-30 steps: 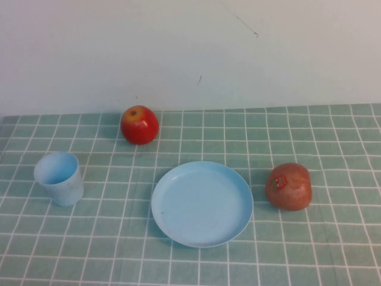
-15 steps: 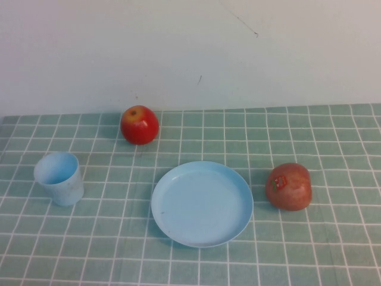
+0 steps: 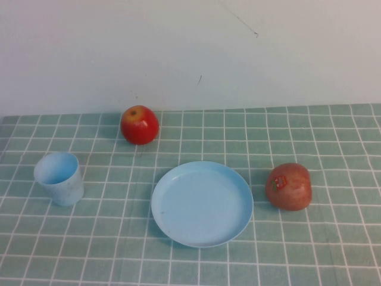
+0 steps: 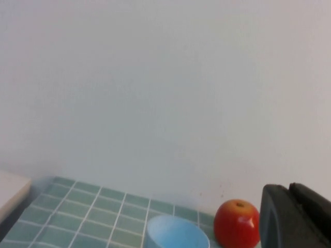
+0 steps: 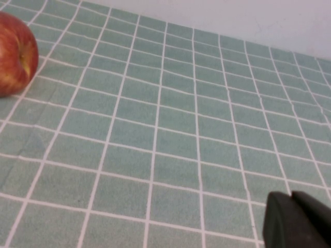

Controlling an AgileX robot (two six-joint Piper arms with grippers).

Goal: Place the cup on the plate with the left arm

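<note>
A small light blue plastic cup (image 3: 59, 177) stands upright and untouched on the green checked counter (image 3: 333, 238), well left of the round light blue plastic plate (image 3: 202, 203) it is meant for. The plate lies bare, its low rim clear of everything around it. A bright red apple (image 3: 140, 124) sits behind the gap between cup and plate; a duller red apple with a sticker (image 3: 289, 186) rests just right of the plate.

Neither arm shows from above. The left claw (image 4: 297, 217) appears only as a dark edge in its own wrist view, off the counter and looking across at the cup's rim (image 4: 176, 232) and the bright apple beside it; its fingers are together, holding nothing. The right claw (image 5: 297, 221) likewise shows only a black corner over bare counter near the duller apple (image 5: 15, 54), equally shut and empty.

The risks, as judged from here: the light, tapered cup could tip or skid if the left claw meets its wall off-centre, and a pinch near the rim might squeeze it out upward. A low carry could knock the plate's rim, or a wide approach nudge the bright apple.
</note>
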